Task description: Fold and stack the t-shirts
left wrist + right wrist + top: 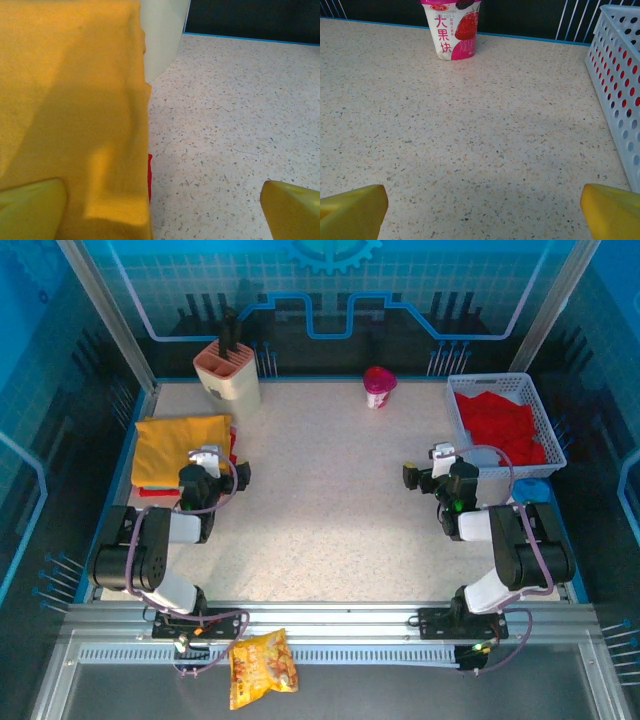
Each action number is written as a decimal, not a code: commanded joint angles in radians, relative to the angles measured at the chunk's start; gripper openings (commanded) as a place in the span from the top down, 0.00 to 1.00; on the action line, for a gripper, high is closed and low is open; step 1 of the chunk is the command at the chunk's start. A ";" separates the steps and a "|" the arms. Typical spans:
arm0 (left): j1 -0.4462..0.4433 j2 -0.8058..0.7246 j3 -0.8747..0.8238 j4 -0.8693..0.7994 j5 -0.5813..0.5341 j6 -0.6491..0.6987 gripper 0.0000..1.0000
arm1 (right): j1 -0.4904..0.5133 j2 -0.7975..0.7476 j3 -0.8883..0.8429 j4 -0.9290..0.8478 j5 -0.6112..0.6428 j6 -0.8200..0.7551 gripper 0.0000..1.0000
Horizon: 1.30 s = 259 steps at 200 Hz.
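Both arms folded low, left tool (206, 456) and right tool (441, 459) forward, jaws spread wide, empty.

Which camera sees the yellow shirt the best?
The top external view. It shows almost the whole folded yellow shirt on the left side of the table, with red cloth peeking out beneath. The left wrist view is so close that it catches just the shirt's right edge and a red sliver.
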 commanded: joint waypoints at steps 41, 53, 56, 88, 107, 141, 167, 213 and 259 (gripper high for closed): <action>0.005 0.006 -0.002 0.028 -0.017 -0.012 0.01 | 0.001 -0.010 0.006 0.000 0.005 -0.005 0.00; 0.003 -0.016 -0.002 0.014 -0.026 -0.012 0.01 | 0.009 -0.034 0.007 -0.017 0.017 -0.007 0.00; 0.000 -0.031 -0.002 0.001 -0.028 -0.007 0.01 | 0.011 -0.045 0.008 -0.029 0.023 -0.010 0.00; -0.052 -0.242 0.151 -0.458 -0.204 -0.072 0.01 | 0.071 -0.277 0.128 -0.384 0.170 -0.007 0.00; -0.056 -0.305 0.251 -0.619 -0.191 -0.153 0.01 | 0.072 -0.321 0.250 -0.566 0.180 0.038 0.00; -0.059 -0.345 0.474 -1.016 -0.046 -0.254 0.01 | 0.023 -0.228 0.653 -1.035 0.267 0.187 0.03; -0.067 -0.346 0.598 -1.260 0.093 -0.254 0.01 | -0.054 -0.067 0.928 -1.288 0.264 0.298 0.00; -0.079 -0.436 0.617 -1.437 0.209 -0.267 0.01 | -0.191 0.316 1.332 -1.527 0.173 0.424 0.00; -0.116 -0.543 0.544 -1.458 0.257 -0.324 0.01 | -0.215 0.586 1.530 -1.564 0.327 0.460 0.00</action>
